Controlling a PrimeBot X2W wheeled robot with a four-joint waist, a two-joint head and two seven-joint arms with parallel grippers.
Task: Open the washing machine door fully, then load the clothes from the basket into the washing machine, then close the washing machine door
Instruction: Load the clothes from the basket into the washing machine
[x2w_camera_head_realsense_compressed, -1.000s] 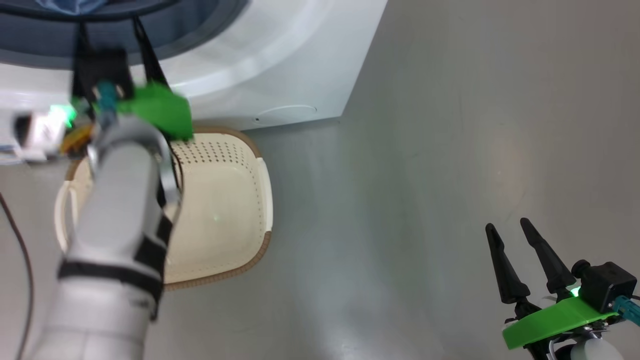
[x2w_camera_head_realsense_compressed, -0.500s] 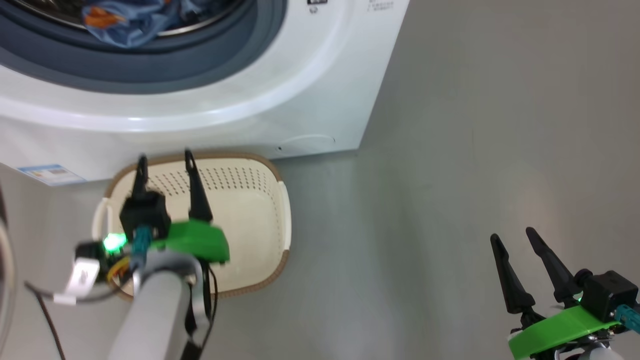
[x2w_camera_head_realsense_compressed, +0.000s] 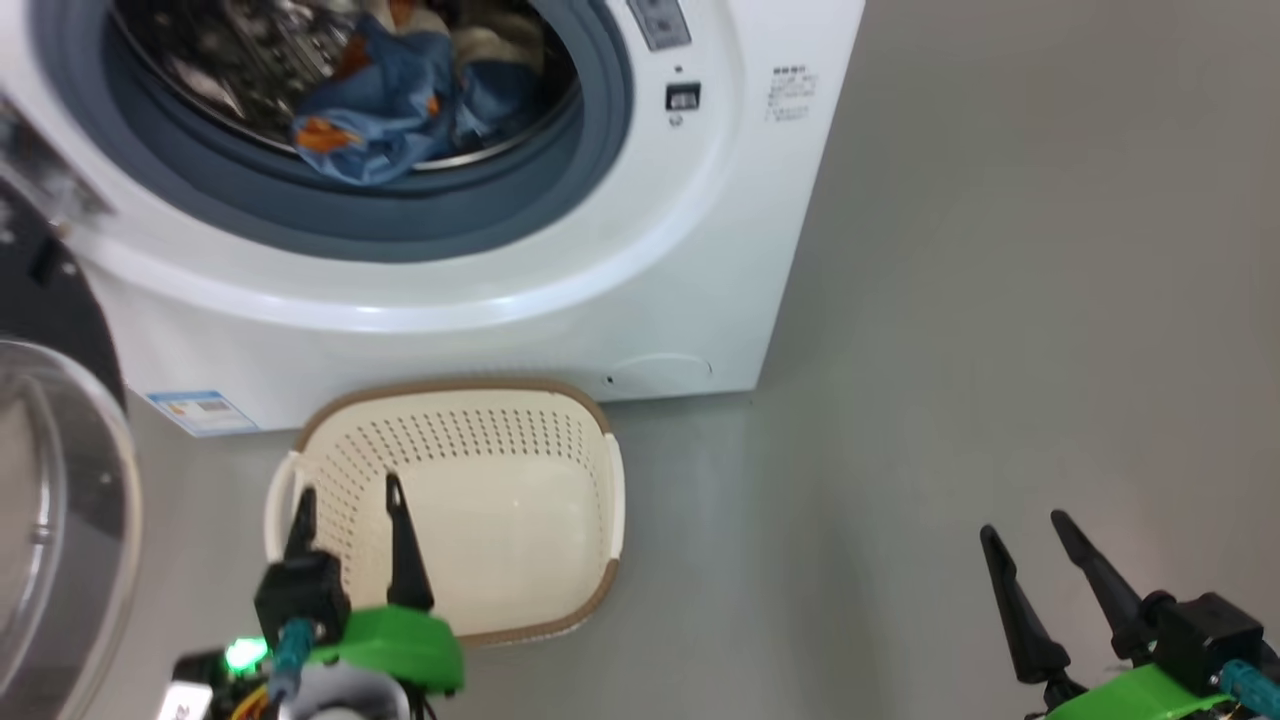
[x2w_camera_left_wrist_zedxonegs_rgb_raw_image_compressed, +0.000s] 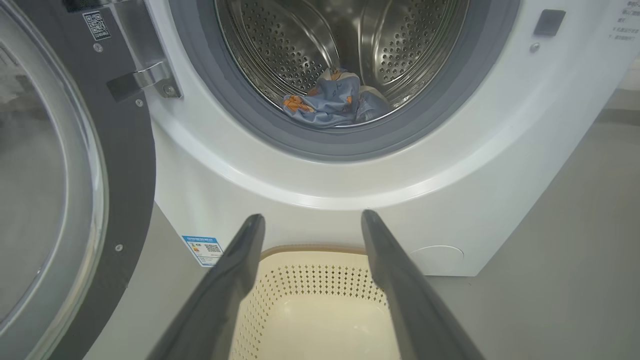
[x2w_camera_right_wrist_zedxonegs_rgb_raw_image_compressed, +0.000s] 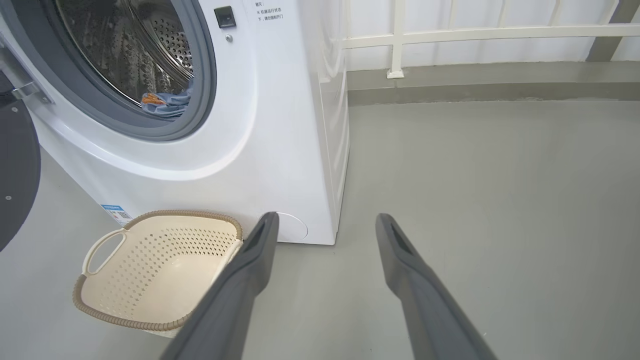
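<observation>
Loading looks done: clothes (x2w_camera_left_wrist_zedxonegs_rgb_raw_image_compressed: 335, 100) in washing machine (x2w_camera_head_realsense_compressed: 640, 290), basket (x2w_camera_head_realsense_compressed: 450, 386) empty; left pincer (x2w_camera_head_realsense_compressed: 349, 490) & right pincer (x2w_camera_head_realsense_compressed: 1023, 523) open, idle. Nxt: swing door (x2w_camera_left_wrist_zedxonegs_rgb_raw_image_compressed: 132, 165) shut.

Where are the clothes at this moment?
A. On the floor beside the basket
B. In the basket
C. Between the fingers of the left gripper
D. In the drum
D: the clothes lie at the bottom of the drum, behind the open doorway, while the basket in front of the machine shows only its bare bottom.
</observation>
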